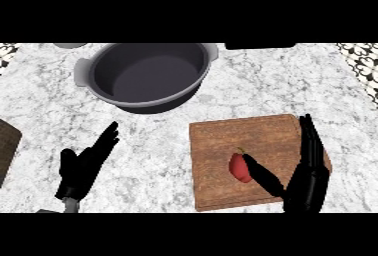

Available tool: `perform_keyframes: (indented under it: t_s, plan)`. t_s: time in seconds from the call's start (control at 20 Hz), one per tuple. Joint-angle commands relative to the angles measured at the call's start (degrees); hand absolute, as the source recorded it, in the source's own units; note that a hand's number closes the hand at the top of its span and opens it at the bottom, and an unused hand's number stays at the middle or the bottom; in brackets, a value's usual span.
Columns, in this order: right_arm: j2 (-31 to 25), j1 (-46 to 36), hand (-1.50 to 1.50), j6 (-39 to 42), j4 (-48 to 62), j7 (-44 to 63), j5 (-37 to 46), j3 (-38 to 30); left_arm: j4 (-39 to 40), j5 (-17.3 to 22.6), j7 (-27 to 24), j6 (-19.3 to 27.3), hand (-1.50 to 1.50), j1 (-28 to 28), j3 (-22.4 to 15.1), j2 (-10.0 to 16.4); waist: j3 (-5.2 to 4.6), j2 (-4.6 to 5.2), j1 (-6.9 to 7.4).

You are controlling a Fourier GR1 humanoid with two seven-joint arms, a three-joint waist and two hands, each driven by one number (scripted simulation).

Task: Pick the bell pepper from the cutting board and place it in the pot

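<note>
A small red bell pepper (238, 167) with a green stem lies on the wooden cutting board (221, 137) at the right. My right hand (308, 172) stands open over the board's right side, fingers straight and pointing away, its thumb reaching in and touching the pepper's right side. The grey pot (151, 72), empty, stands at the far left-centre of the marble counter. My left hand (85, 167) rests open at the lower left, fingers straight, holding nothing.
A brown wooden object (6, 150) shows at the left edge. A dark item (258, 45) and a pale round item (70, 45) sit at the far edge. Patterned wall strips (362, 60) flank the counter's corners.
</note>
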Motion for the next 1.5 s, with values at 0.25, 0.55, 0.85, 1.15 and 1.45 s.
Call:
perform_keyframes:
  t_s: [0.25,0.55,0.85,1.15,1.45]
  plan:
    - [2.6,-1.7,-1.50,8.7,-7.9,35.9,16.3,9.6,1.3,1.2,3.0,-2.4,0.00,-4.8,0.7,0.6,0.33,0.34,2.34]
    - [2.6,-7.9,-1.50,20.4,-3.4,52.8,12.6,13.6,6.3,0.0,-1.4,-3.4,0.00,-4.7,-0.3,-1.8,0.50,0.81,3.86]
    - [2.6,-9.9,-1.50,24.9,-2.0,56.6,11.4,13.0,6.8,-1.4,-1.2,-3.0,0.00,-5.5,0.3,-2.6,0.60,0.57,3.48]
    - [2.6,-5.7,-1.50,23.2,-5.2,55.4,17.6,14.3,2.1,-1.0,1.7,-4.2,0.00,-4.8,1.8,-1.7,0.64,0.42,3.40]
    - [-0.5,10.6,-1.50,14.7,-11.1,41.4,12.8,14.0,4.5,-3.7,-1.5,-3.7,0.00,-3.5,1.8,-4.0,0.66,0.43,3.02]
